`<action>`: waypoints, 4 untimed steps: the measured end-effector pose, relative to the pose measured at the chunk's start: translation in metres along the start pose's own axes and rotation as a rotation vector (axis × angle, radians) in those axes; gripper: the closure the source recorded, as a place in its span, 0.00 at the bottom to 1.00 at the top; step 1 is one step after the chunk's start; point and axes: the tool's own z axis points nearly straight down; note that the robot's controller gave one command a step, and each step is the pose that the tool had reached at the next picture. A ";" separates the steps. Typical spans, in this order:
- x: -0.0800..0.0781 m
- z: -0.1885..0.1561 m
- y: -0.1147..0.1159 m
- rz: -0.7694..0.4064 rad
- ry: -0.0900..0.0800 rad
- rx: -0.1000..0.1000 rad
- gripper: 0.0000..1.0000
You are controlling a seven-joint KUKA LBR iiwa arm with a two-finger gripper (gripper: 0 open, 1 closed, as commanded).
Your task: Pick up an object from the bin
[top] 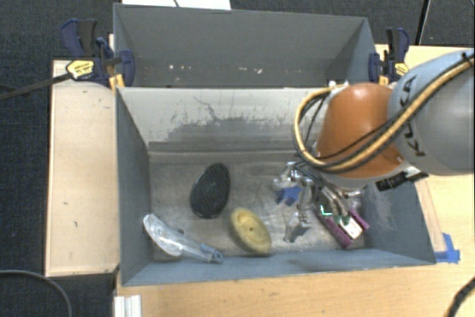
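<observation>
Gripper point(300, 223) low in the bin point(133, 159), just right of the yellow oval lump point(251, 229) | open or closed — you cannot tell | purple-and-white block point(347, 228) further right of the lump, beside the gripper | black oval brush point(210, 189) up-left of the lump | centre over one piece — then descend straight and close only once you straddle it.

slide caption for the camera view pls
End effector low at the right of the bin, beside a yellow oval thing; black oval thing further left.
</observation>
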 end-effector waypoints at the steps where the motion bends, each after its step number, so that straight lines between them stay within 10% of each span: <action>1: -0.059 0.000 -0.021 0.055 -0.011 0.001 0.00; 2: -0.064 0.059 -0.055 0.286 -0.005 -0.003 0.00; 3: -0.067 0.056 -0.056 0.287 -0.020 -0.002 1.00; 4: -0.061 -0.075 -0.057 0.285 -0.015 -0.001 1.00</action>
